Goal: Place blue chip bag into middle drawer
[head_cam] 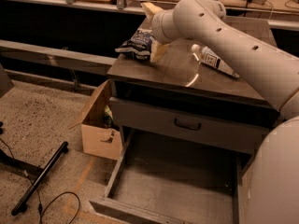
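Pincer point(153, 31) spread wide and empty over the counter point(173, 76); blue chip bag point(135, 45) lies just left, lengthwise across its opening.

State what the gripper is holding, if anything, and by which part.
Nothing is gripped, it seems: the gripper is open at one end of the blue chip bag, which lies on the cabinet top.

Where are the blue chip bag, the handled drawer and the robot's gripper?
blue chip bag point(133, 45): camera view, crumpled foil middle.
middle drawer point(149, 119): camera view, front panel left of handle point(187, 124).
gripper point(153, 31): camera view, between its open fingertips, above the cabinet top point(177, 73) by the bag.
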